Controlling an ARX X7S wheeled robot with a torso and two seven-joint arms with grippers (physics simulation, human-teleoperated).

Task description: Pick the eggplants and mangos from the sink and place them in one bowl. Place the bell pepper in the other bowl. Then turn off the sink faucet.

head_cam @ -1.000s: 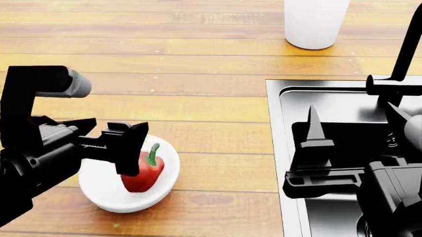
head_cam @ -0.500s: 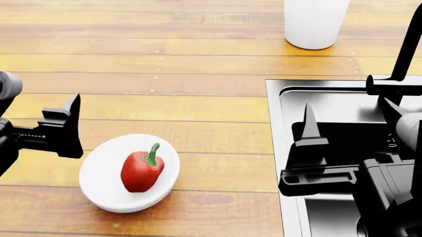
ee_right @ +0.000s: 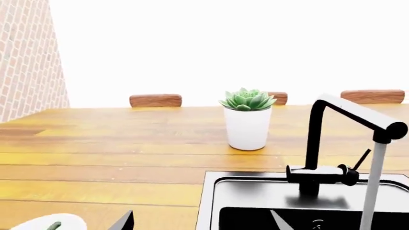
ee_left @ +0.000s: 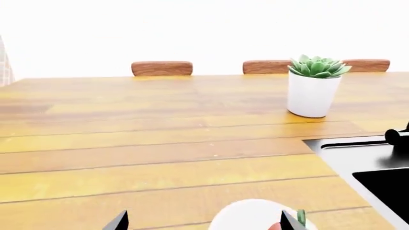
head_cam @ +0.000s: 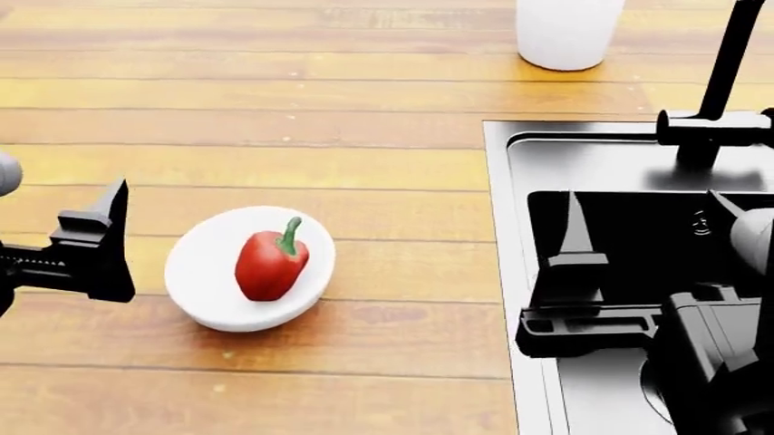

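The red bell pepper with its green stem lies in a white bowl on the wooden counter. My left gripper is open and empty, to the left of the bowl and apart from it. In the left wrist view its fingertips stand wide apart, with the bowl by one tip. My right gripper is open and empty above the sink. The black sink faucet stands behind the basin, and a pale water stream falls from its spout. No eggplant, mango or second bowl is in view.
A white pot with a green succulent stands on the counter behind the sink, and shows in the left wrist view and the right wrist view. Wooden chair backs line the far edge. A brick wall is at one side.
My left gripper has drawn back to the left, off the bowl, leaving the pepper lying in it. The head view has shifted a little. The right gripper has barely moved.
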